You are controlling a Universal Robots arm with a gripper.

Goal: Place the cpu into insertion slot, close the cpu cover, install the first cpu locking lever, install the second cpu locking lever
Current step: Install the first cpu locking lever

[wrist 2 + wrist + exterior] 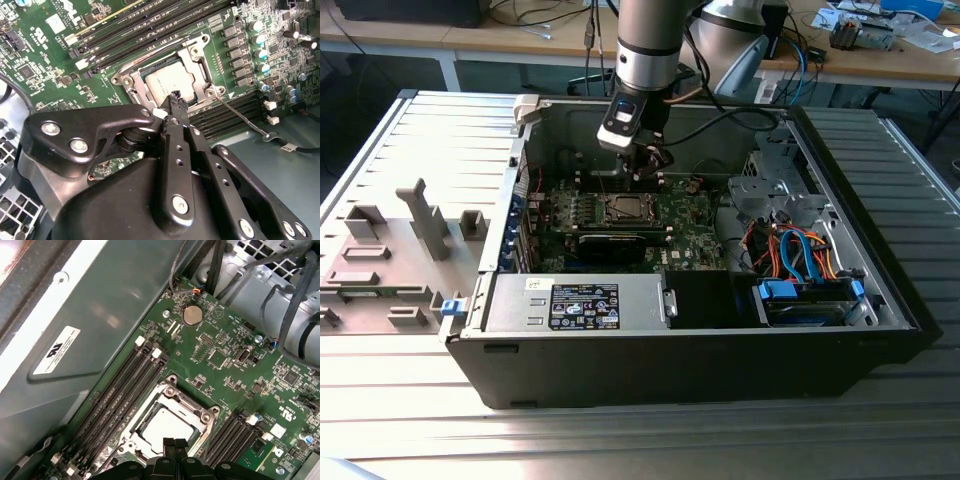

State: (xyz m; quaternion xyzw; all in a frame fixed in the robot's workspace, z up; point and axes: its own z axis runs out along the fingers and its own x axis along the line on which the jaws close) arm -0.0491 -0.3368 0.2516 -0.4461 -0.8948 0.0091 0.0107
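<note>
A robot arm's gripper point(175, 100) hovers inside an open computer case point(720, 370), its fingers pressed together with nothing visible between them, directly above the near edge of the insertion slot point(625, 208). The cpu point(167, 82) is already seated in that slot just beneath and beyond the fingertips. The cpu cover point(200, 62) appears to lie flat around it, leaving the chip's silver top showing through the central opening. Off to one side of the fingertips, a thin wire locking lever point(242, 116) juts away from the socket across the green motherboard point(225, 370), apparently unlatched. The work seems to stand at the lever stage, which calls for pressing that wire down and hooking it under its catch.
</note>
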